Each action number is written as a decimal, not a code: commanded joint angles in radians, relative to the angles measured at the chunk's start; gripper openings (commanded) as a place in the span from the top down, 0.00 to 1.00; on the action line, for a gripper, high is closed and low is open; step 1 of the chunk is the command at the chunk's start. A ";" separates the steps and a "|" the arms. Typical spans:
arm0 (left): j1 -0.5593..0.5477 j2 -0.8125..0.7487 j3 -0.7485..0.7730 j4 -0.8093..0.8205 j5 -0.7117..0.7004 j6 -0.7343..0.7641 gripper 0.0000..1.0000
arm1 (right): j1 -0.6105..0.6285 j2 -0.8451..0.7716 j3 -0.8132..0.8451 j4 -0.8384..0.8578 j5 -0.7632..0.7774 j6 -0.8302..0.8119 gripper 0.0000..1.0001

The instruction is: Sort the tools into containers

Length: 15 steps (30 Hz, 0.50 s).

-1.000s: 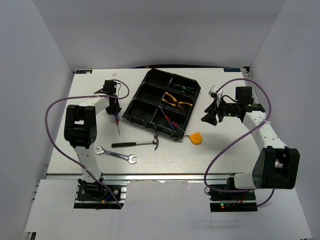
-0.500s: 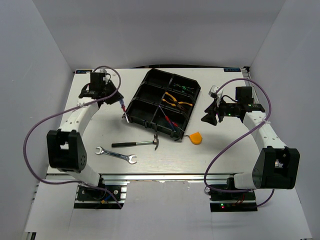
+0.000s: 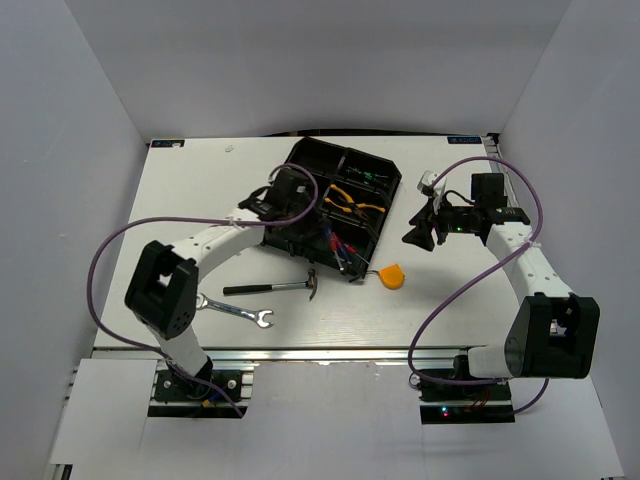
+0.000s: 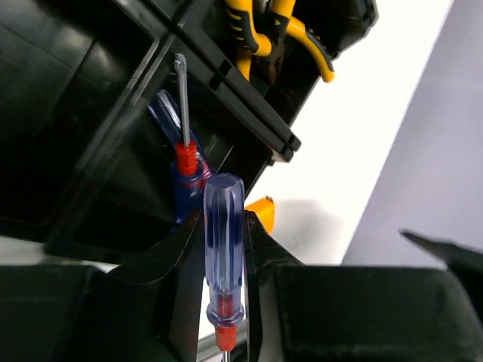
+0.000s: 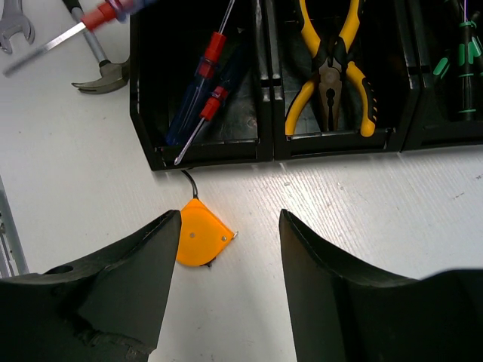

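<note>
A blue screwdriver (image 4: pixel 223 219) is clamped in the left gripper (image 4: pixel 222 260) over the tray (image 5: pixel 268 75). Pliers (image 5: pixel 332 68) are binned. Hammer (image 3: pixel 270 288), wrench (image 3: pixel 232 310) and tape measure (image 3: pixel 392 275) are left outside. The right gripper (image 5: pixel 229 234) is held open, empty.

There was one tray (image 5: pixel 268 90), split into six compartments. One screwdriver (image 4: pixel 223 204) sat pinched in the left gripper (image 4: pixel 223 234), and two more screwdrivers (image 5: pixel 213 47) lay in the compartment just ahead of it, making three with blue handles. The green-handled screwdrivers (image 5: pixel 468 53) were too cropped to count. Ahead of the right gripper (image 5: pixel 230 219) lay two pairs of pliers (image 5: pixel 330 72), and one tape measure (image 5: pixel 200 237) lay beneath its spread fingers. One hammer (image 3: pixel 270 288) and one wrench (image 3: pixel 232 310) lay behind the left gripper.
</note>
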 commanded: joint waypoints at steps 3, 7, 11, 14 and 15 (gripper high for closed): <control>-0.088 0.081 0.144 -0.129 -0.267 -0.152 1.00 | -0.002 -0.038 0.001 0.004 -0.021 0.018 0.38; -0.102 0.145 0.196 -0.192 -0.308 -0.225 1.00 | 0.000 -0.039 0.001 0.008 -0.021 0.024 0.38; -0.102 0.173 0.226 -0.242 -0.360 -0.265 0.99 | 0.000 -0.042 -0.007 0.008 -0.020 0.026 0.38; -0.103 0.181 0.236 -0.270 -0.411 -0.307 0.94 | 0.000 -0.044 -0.012 0.014 -0.023 0.032 0.38; -0.105 0.181 0.231 -0.273 -0.414 -0.314 0.94 | 0.000 -0.044 -0.012 0.014 -0.023 0.032 0.38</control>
